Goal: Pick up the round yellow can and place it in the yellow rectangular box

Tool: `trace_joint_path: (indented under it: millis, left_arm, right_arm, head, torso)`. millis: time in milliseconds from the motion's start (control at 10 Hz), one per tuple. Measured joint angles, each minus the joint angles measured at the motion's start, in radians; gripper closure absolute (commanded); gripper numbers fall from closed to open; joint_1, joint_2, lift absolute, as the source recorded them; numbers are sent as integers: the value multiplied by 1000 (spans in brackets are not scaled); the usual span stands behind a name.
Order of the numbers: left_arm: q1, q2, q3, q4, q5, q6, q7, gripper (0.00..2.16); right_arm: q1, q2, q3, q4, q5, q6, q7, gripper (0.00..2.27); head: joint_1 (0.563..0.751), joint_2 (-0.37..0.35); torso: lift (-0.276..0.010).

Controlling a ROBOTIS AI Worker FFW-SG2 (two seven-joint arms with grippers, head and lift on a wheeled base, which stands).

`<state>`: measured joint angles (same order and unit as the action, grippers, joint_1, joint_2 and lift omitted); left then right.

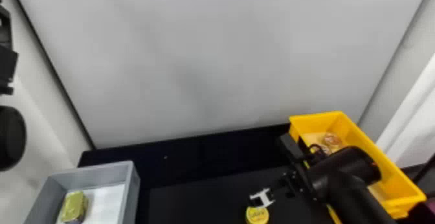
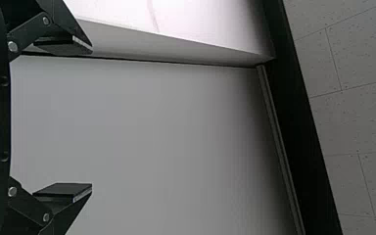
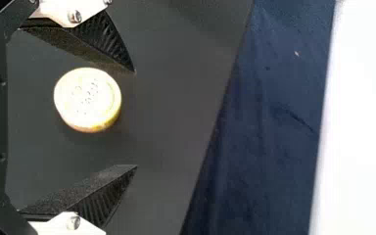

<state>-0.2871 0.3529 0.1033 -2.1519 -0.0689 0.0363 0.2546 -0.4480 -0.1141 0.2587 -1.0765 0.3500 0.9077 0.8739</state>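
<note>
Now line up your grasp: right end effector [image 3: 136,119] wide open, empty; close on the can [image 3: 87,99], carry toward two o'clock

Right gripper [image 1: 262,198] low, left gripper [image 1: 5,34] high, both spread.
Behind the right gripper, its arm [image 1: 352,191] runs back to the head view's bottom edge; its black fingers [image 3: 90,196] stand wide apart. Below the left gripper shows its arm's round joint [image 1: 11,137]; its fingers [image 2: 66,189] face each other, well apart.
</note>
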Motion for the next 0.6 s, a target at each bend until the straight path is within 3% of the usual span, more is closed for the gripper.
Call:
trace_joint_path:
  millis: [600]
  left_arm:
    - [7,0,4,0,7,-11,0,265]
  right_arm:
    - [1,-10,89,26,-17,4,12,108]
  head:
    - [620,20]
  torso:
    - [0]
